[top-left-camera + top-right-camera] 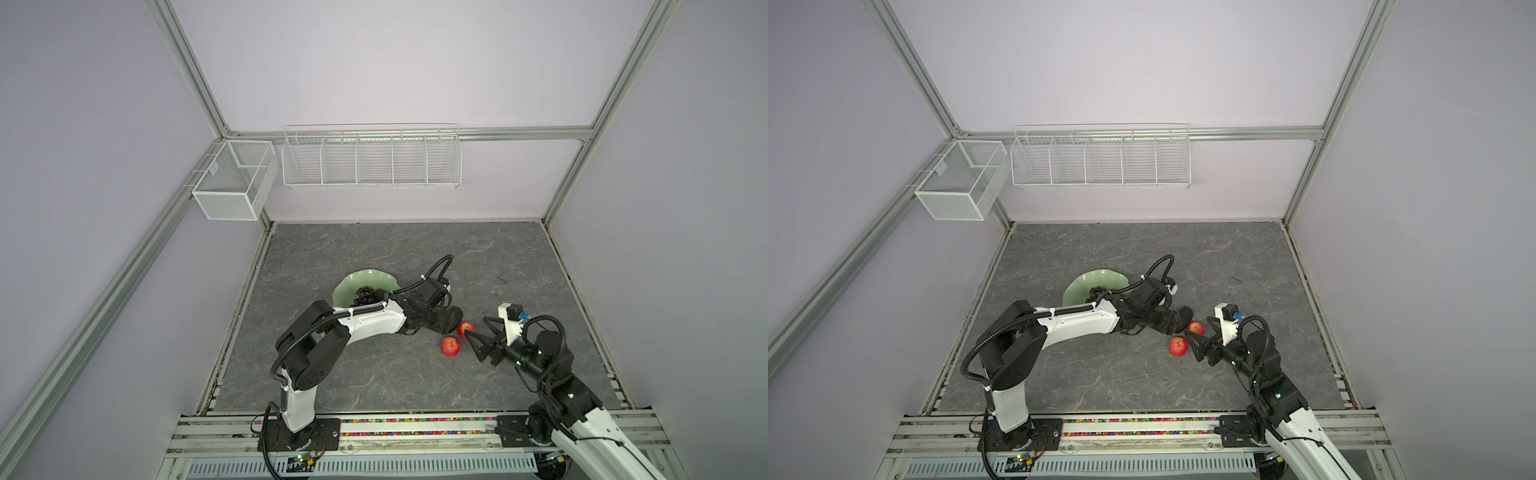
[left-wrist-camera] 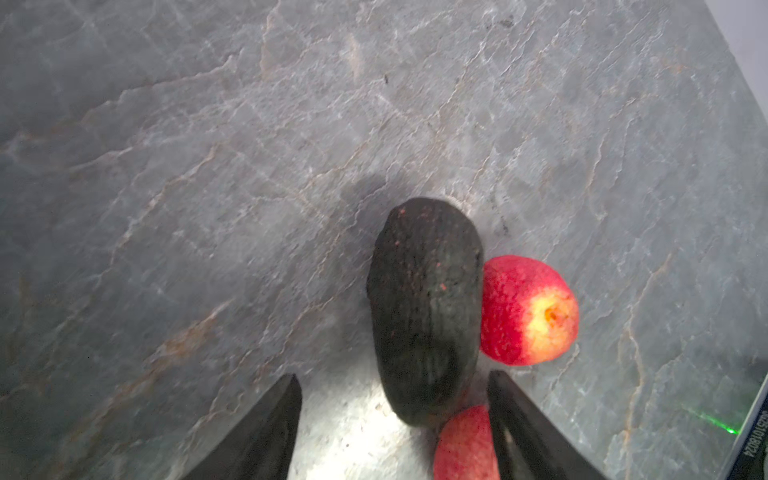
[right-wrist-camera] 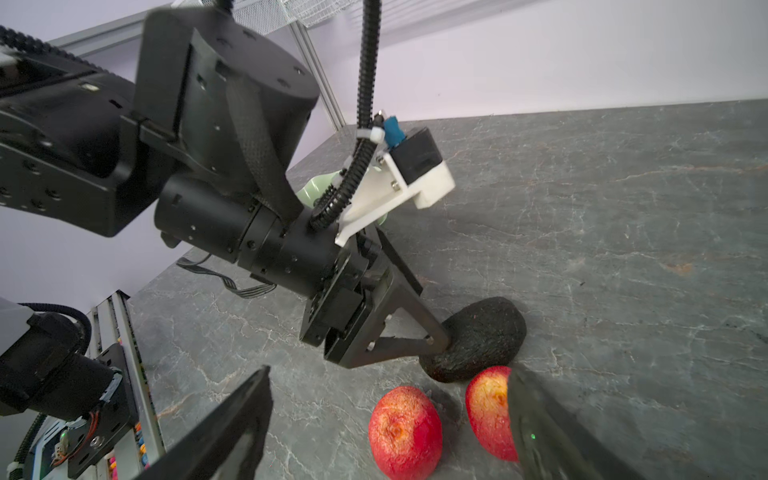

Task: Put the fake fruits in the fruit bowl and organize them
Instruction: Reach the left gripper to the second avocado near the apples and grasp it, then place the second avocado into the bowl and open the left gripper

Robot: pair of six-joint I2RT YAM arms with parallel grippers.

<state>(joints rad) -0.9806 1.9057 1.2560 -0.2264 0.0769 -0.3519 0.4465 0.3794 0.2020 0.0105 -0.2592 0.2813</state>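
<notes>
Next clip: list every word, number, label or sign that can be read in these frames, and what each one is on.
"0251018024": digits running sideways on a dark label, cut off by the edge of the left wrist view, so the reading is uncertain.
The tag on the small mesh basket in a top view is too small to read.
No other lettering can be made out.

At centre frame in both top views, the white-and-black left arm (image 1: 374,320) hides the near rim of the pale mint-green scalloped bowl (image 1: 361,279) and part of the dark purple grape bunch (image 1: 365,296).
</notes>
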